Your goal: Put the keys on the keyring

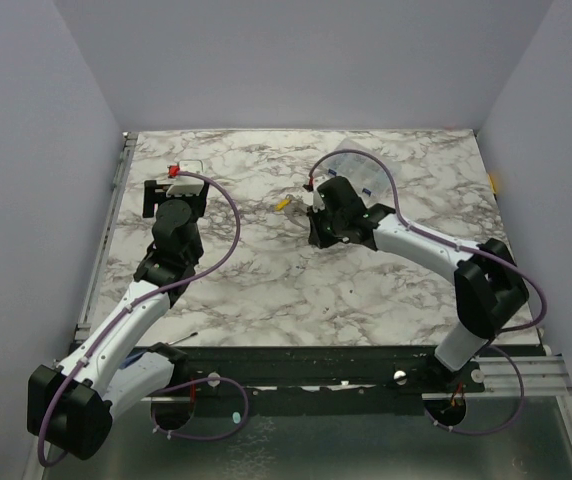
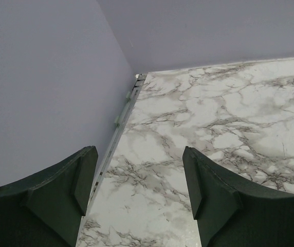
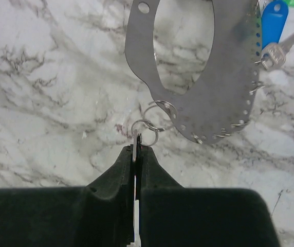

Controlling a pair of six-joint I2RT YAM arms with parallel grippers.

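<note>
In the right wrist view my right gripper (image 3: 139, 150) is shut on a thin flat key (image 3: 136, 140) seen edge-on, with a small split ring (image 3: 152, 129) at its tip. Just ahead lies the keyring (image 3: 224, 77), a flat grey metal hoop with holes along its rim. Another small ring (image 3: 161, 109) hangs from its near edge. A blue key (image 3: 273, 23) and a silver key (image 3: 273, 54) sit at its right side. From above, the right gripper (image 1: 319, 203) is beside the keyring (image 1: 361, 168), and a yellow key (image 1: 284, 203) lies to its left. My left gripper (image 2: 139, 180) is open and holds nothing.
The left gripper (image 1: 173, 188) hovers near the table's left edge (image 2: 117, 135), close to the grey wall (image 2: 44, 77). The marble tabletop (image 1: 266, 270) runs between the two arms. A green tag (image 3: 293, 2) peeks in at the top right of the right wrist view.
</note>
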